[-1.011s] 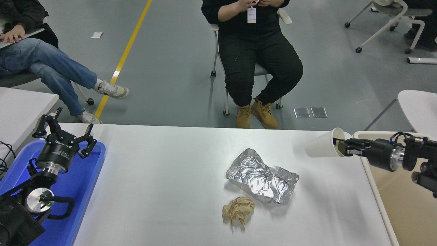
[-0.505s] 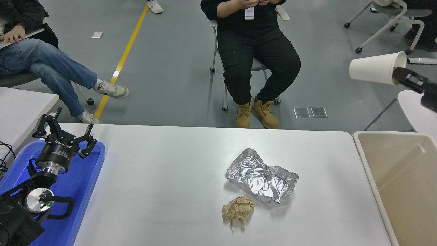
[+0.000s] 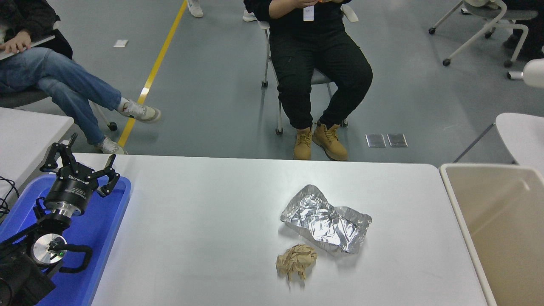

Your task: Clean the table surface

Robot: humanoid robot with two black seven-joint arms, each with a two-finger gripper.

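Note:
The white table surface (image 3: 204,221) carries a crumpled sheet of silver foil (image 3: 327,221) right of the middle and a crumpled brown paper ball (image 3: 296,261) just in front of it. My left gripper (image 3: 83,160) is parked open at the lower left, over the blue tray (image 3: 104,229). My right gripper is out of view. Only the end of a white paper cup (image 3: 536,73) shows at the right edge, high above the floor.
A beige bin (image 3: 451,187) stands against the table's right end. A person in black sits on a chair (image 3: 272,63) at the far side, another in jeans at the far left. A second white table (image 3: 29,131) is at the left.
My right gripper raised the white cup it already held above the table's right end, swung it up and to the right, and has left the picture; only the cup's end still shows.

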